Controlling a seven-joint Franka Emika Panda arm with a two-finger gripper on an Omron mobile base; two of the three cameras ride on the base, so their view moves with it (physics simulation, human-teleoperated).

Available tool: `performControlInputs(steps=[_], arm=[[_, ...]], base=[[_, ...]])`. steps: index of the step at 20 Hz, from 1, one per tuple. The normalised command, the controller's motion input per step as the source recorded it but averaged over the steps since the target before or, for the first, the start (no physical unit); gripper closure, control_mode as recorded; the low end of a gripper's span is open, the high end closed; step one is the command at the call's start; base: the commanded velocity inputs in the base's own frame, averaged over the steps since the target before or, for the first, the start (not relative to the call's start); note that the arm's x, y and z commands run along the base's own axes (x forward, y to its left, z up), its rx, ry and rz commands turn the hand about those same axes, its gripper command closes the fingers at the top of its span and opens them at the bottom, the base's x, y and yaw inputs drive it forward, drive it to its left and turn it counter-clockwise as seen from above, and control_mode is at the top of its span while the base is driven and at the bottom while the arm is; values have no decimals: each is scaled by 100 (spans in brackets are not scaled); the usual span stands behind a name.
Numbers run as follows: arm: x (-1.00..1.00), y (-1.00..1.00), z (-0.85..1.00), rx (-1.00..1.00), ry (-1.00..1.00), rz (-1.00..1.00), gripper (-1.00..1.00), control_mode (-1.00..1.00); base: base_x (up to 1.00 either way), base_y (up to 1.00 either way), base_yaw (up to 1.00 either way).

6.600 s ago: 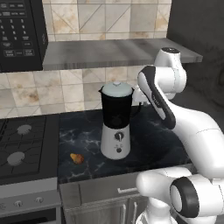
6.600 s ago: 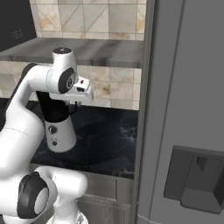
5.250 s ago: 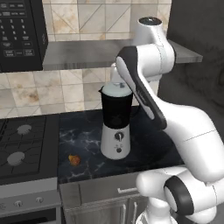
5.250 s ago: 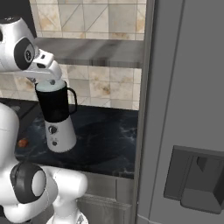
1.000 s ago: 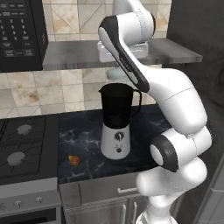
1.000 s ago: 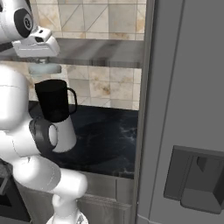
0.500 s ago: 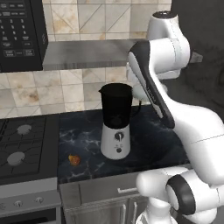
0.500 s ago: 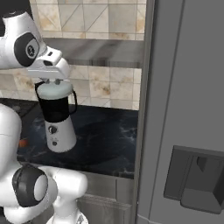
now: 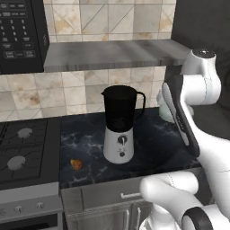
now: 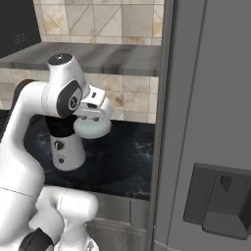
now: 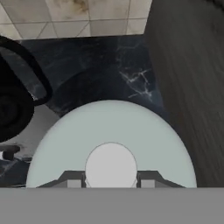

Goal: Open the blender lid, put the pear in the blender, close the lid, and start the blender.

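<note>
The blender [image 9: 119, 130] stands mid-counter, its dark jar uncovered at the top. In the right base view my gripper [image 10: 93, 116] is shut on the knob of the blender lid [image 10: 92, 128], a pale blue-white disc held above the counter to the right of the blender [image 10: 66, 152]. The hand view looks down on the lid [image 11: 111, 131], whose knob [image 11: 110, 166] sits between my fingertips [image 11: 72, 180]; the jar [image 11: 13, 109] lies at the left. A pale edge of the lid [image 9: 163, 111] peeks out behind my arm. The pear [image 9: 76, 164] lies on the counter left of the blender.
A gas stove [image 9: 22, 148] borders the dark marble counter [image 9: 152, 148] on the left, with a microwave [image 9: 20, 33] above it. A grey shelf [image 9: 112, 54] hangs over the blender. A tall grey refrigerator [image 10: 211, 122] walls off the right side.
My arm has swung right and down from over the blender, carrying the lid. The lid now hangs low over the counter right of the jar.
</note>
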Motion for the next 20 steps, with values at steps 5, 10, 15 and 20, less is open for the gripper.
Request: performControlInputs(steps=[5,10,15,20], arm=[[41,-29,-67,-1,22,0,100,-100],[46,-4,-62,-3,26,0,100,-100],[42,-1,-40,-3,19,0,100,-100],[1,-21,-33,0,1,0,100,-100]], base=[[0,0,0],[0,0,0],[0,0,0],[0,0,0]])
